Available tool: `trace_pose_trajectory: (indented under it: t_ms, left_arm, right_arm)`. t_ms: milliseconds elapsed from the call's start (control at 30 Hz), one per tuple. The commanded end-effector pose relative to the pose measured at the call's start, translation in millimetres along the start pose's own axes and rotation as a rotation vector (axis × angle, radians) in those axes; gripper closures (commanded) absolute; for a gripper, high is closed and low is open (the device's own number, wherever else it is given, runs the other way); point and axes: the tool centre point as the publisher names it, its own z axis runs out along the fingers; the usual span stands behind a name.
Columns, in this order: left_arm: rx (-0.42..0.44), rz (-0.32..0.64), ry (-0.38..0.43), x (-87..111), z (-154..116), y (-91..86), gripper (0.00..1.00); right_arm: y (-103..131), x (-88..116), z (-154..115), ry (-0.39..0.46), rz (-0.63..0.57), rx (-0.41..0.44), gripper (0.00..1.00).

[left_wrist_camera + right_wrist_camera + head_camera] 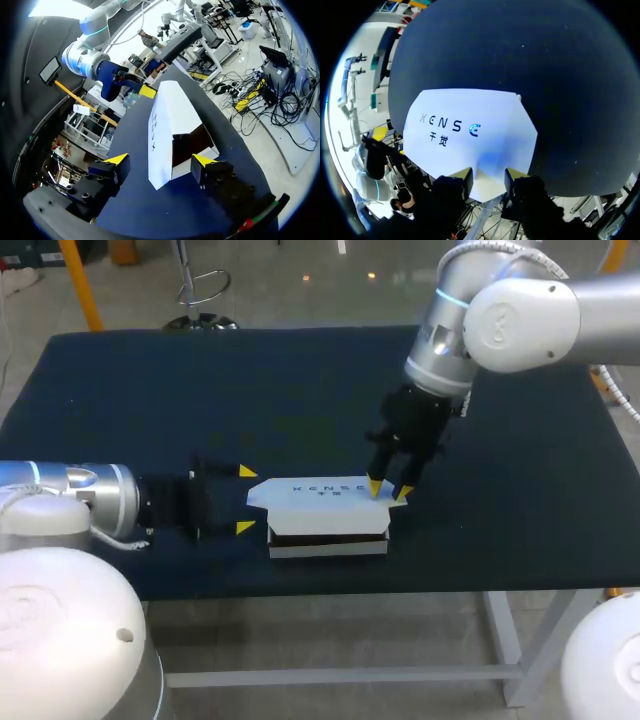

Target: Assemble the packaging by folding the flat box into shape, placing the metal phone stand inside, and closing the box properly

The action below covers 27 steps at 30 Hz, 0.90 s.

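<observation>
We see one white box (328, 535) on the dark tabletop (150, 400), near its front edge. Its lid (315, 492) lies over the body but is not closed flat. At the left end a gap shows a dark inside (what is in it, we cannot tell). The left gripper (246, 500) lies just beside that end, its fingers wide apart, holding nothing. The right gripper (388, 490) stands at the lid's right end, its fingers a little apart, the lid's end flap between their tips. We count one box and two grippers.
</observation>
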Motion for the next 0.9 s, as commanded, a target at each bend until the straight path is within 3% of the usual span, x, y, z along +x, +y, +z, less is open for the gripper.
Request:
trace_pose_trajectory:
  t_ms: [33,200,367,400,433,900]
  left_arm:
    - [-0.008,-0.051,0.185,-19.1,-45,-4.1,0.00]
    - [-0.046,-0.169,0.374,-33.2,-58,-5.3,0.00]
    - [-0.162,-0.272,0.565,-37.5,-54,-2.6,0.00]
    - [-0.199,-0.281,0.576,-36.8,-53,-2.6,0.00]
    - [-0.332,-0.278,0.582,-36.5,-51,-2.0,0.00]
    - [-0.332,-0.278,0.582,-36.5,-51,-2.0,0.00]
  right_arm:
    - [0,-1,1,0.000,-0.001,-0.002,0.54]
    - [0,-2,2,0.002,-0.001,-0.002,0.54]
    - [0,-2,3,0.000,-0.002,-0.002,0.54]
    - [0,-2,3,0.000,-0.002,-0.001,0.54]
    - [0,-2,3,-0.002,-0.002,-0.001,0.54]
    - [-2,-5,8,0.004,0.000,0.002,0.55]
